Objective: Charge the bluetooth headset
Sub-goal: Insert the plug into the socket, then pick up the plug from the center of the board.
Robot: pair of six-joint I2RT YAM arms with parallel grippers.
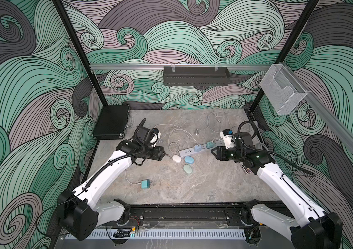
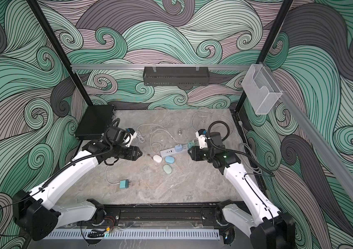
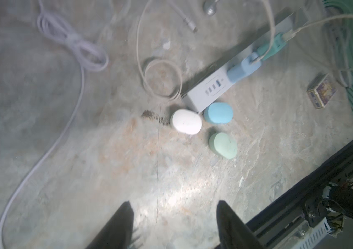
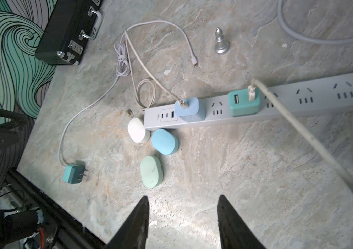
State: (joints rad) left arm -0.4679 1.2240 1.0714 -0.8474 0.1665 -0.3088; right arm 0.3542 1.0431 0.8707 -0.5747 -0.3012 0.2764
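far left lies a black textured hard case [image 1: 112,124] with metal latches. the left gripper [image 3: 174,202] hovers, fingers spread and empty. on the marbled stone table [image 1: 203,189] sit three smooth pebble-shaped headset cases: white case [image 1: 176,159], blue case [image 1: 189,160], green case [image 1: 187,168], by the long plastic power strip [image 1: 187,152]. the right gripper [image 4: 183,196] also gapes empty.

Lab robot cell: aluminium rail [image 1: 128,66], printed swirl walls [image 1: 20,86], marble-look tabletop [image 1: 192,183].
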